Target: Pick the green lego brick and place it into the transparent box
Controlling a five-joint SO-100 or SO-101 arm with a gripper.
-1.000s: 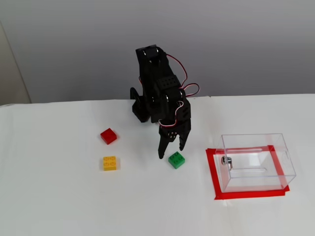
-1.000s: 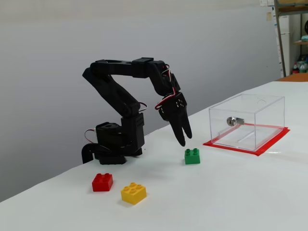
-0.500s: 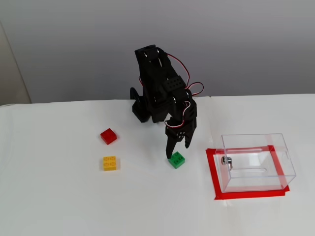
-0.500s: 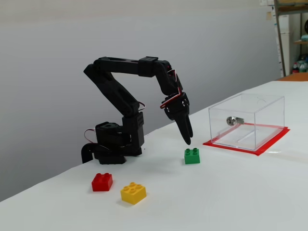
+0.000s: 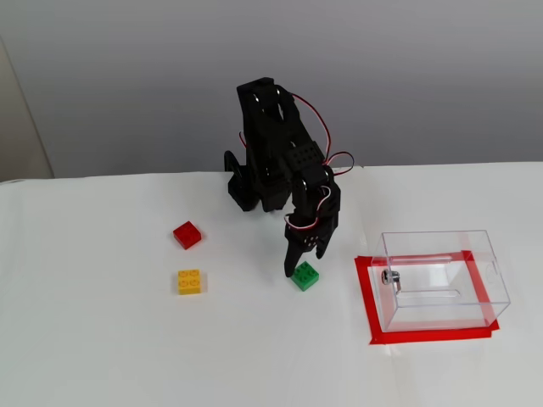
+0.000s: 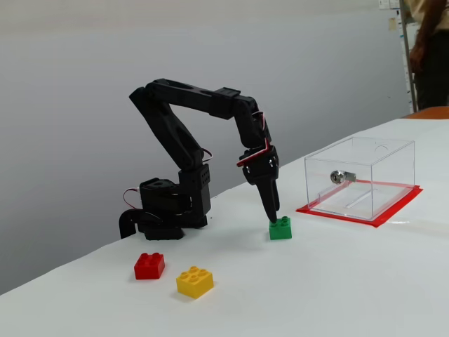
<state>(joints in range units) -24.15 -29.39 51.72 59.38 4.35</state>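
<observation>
Green lego brick (image 6: 280,228) sits on the counter (image 6: 365,281) left of the transparent box (image 6: 361,175), directly under the hand (image 6: 272,216), whose fingertips hover at its studs, slightly parted, gripping nothing.

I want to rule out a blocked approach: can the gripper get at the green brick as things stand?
Probably yes: the gripper hangs right over the green brick, and nothing stands between them.

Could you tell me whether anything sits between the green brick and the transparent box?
Nothing visible does. The table between the green brick and the transparent box is bare; the red brick and yellow brick lie on the opposite side.
</observation>
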